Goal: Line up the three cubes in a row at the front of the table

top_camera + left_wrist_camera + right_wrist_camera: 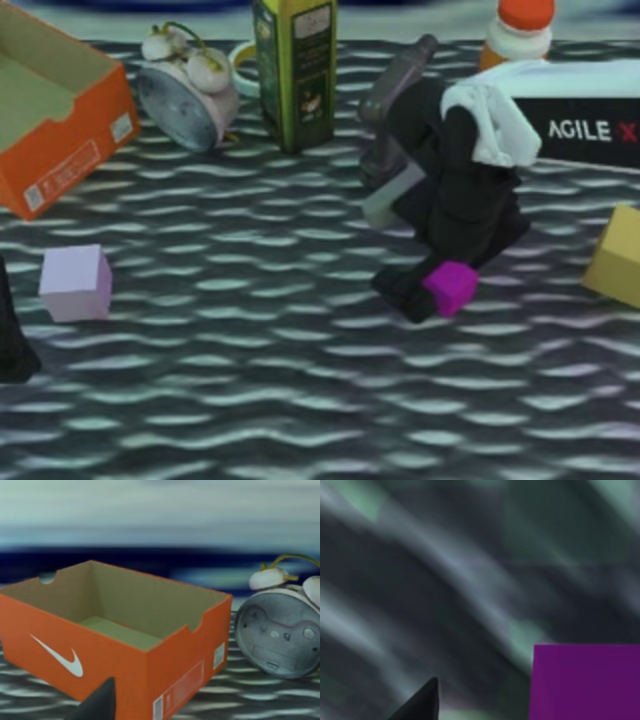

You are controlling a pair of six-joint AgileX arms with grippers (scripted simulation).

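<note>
The small magenta cube [452, 287] sits on the rippled cloth right of centre, against the right side of my right gripper [410, 292]. In the right wrist view the magenta cube [585, 682] fills one corner. One dark fingertip [427, 702] stands well apart from it, with bare cloth between, so the gripper looks open. The pale lilac cube [75, 283] rests at the left. The mustard yellow cube [618, 255] lies at the right edge. My left gripper [12, 340] is parked at the left edge; one of its fingertips [100, 702] shows.
An open orange box [60, 110] sits at the back left, with an alarm clock [190, 90] standing beside it. A tall green carton [295, 70] and an orange-capped bottle [520, 35] stand along the back. The left wrist view faces the orange box [120, 645] and the clock [280, 630].
</note>
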